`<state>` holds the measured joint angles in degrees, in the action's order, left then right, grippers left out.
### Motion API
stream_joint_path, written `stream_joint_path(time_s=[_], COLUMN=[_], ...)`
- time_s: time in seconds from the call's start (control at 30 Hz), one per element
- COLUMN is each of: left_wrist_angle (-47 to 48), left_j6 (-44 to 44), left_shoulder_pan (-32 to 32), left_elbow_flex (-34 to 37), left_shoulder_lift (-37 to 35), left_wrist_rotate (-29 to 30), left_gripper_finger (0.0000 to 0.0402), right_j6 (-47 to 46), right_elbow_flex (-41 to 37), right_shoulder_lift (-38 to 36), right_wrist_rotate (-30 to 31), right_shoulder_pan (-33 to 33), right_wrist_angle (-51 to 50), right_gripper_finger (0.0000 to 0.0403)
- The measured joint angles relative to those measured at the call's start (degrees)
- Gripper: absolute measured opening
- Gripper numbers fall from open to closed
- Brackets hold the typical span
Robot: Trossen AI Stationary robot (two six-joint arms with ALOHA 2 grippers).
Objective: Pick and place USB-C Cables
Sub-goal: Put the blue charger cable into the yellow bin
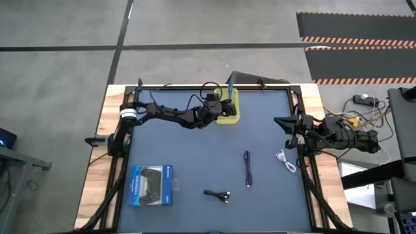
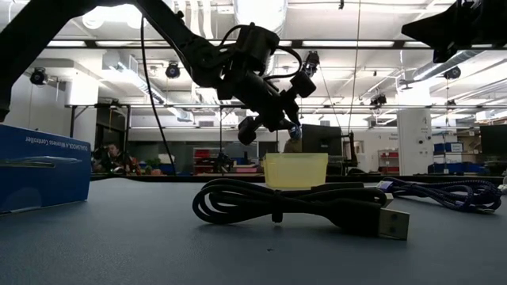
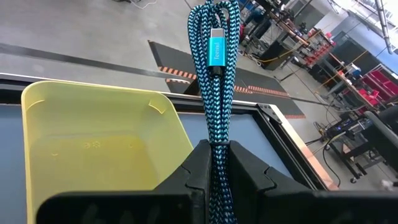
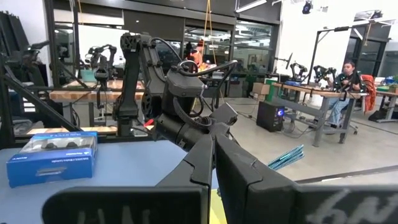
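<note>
Dark worktop, far edge: left tool clamped mid-bundle on light, limp teal USB-C cable, directly above yellow bin. Right tool parked, closed, empty.

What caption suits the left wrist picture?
Left gripper holds the teal cable above the empty yellow bin.

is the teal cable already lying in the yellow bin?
No. The teal cable is pinched in the left gripper, held above the yellow bin, whose visible interior holds nothing.
</note>
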<state>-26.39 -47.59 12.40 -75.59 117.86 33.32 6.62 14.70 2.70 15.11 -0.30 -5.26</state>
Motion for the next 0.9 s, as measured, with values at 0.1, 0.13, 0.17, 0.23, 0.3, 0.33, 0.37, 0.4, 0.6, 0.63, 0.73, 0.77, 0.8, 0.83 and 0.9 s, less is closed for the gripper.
stream_joint_path(time_s=[0.1,0.13,0.17,0.23,0.3,0.33,0.37,0.4,0.6,0.63,0.73,0.77,0.8,0.83,0.9], left_wrist_angle=[0.02,0.02,0.02,0.02,0.04,0.04,0.04,0.04,0.08,0.06,0.5,0.48,0.02,-0.39,-0.33], left_j6=[0.0,0.0,0.0,0.0,0.0,0.0,0.0,0.02,0.03,0.01,-0.09,-0.09,-0.07,-0.04,-0.01], left_shoulder_pan=[0.0,0.0,0.0,0.0,0.0,0.0,0.0,0.0,0.24,0.25,0.26,0.26,0.28,0.4,0.74], left_elbow_flex=[0.0,0.0,0.0,0.01,0.02,0.02,0.02,0.02,-0.13,-0.3,-0.59,-0.65,-0.78,-0.8,-0.81], left_shoulder_lift=[0.02,0.02,0.02,0.02,0.02,0.02,0.02,0.02,1.27,1.98,3.08,3.1,3.09,3.01,2.95], left_wrist_rotate=[0.0,0.0,0.0,0.0,0.04,0.2,0.35,0.62,1.26,1.27,1.03,1.03,1.05,1.1,1.14], left_gripper_finger=[0.002,0.002,0.002,0.002,0.002,0.002,0.002,0.002,0.002,0.002,0.002,0.002,0.002,0.002,0.002], right_j6=[0.01,0.01,0.01,0.01,0.01,0.01,0.01,0.01,0.51,0.49,0.47,0.47,0.47,0.47,0.47], right_elbow_flex=[0.0,0.0,0.0,0.0,0.0,0.0,0.0,0.0,0.0,0.0,0.0,0.02,0.02,0.02,0.02], right_shoulder_lift=[0.0,0.0,0.0,0.0,0.0,0.0,-0.01,0.0,0.0,0.0,-0.02,-0.01,-0.02,0.0,-0.02], right_wrist_rotate=[0.01,0.0,0.01,0.0,0.0,0.01,0.0,0.01,0.02,0.04,0.05,0.1,0.07,0.07,0.07], right_shoulder_pan=[0.0,-0.01,-0.02,0.0,-0.02,-0.01,0.0,-0.01,-0.02,-0.01,0.0,0.0,0.0,-0.02,0.0], right_wrist_angle=[0.0,0.0,0.0,0.0,0.0,0.0,0.0,0.0,0.0,0.0,0.02,0.01,0.0,0.0,0.0], right_gripper_finger=[0.0009,0.0009,0.0009,0.0009,0.0009,0.0009,0.0009,0.0009,0.0009,0.0009,0.0009,0.0009,0.0009,0.0009,0.0009])
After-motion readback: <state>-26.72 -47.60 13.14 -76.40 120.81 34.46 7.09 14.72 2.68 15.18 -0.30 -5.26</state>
